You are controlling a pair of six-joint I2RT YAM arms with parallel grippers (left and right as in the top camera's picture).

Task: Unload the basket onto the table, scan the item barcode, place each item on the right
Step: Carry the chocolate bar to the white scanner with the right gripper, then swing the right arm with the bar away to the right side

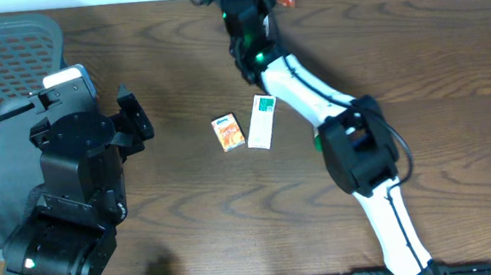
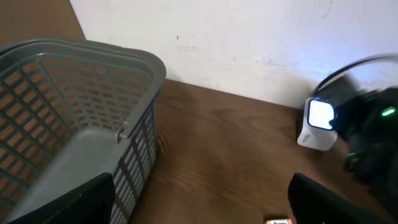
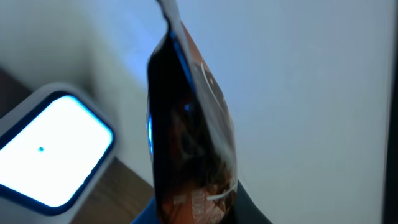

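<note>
Orange-brown packet point(image 3: 193, 143) stands upright, clamped in the right jaws just beside the lit scanner point(image 3: 53, 149); the left jaws gape, well apart.

No lettering can be read in any view. The print on the orange box point(image 1: 226, 132) and the white box point(image 1: 262, 121) is too small. The marks on the pouch point(image 3: 193, 143) are blurred.
</note>
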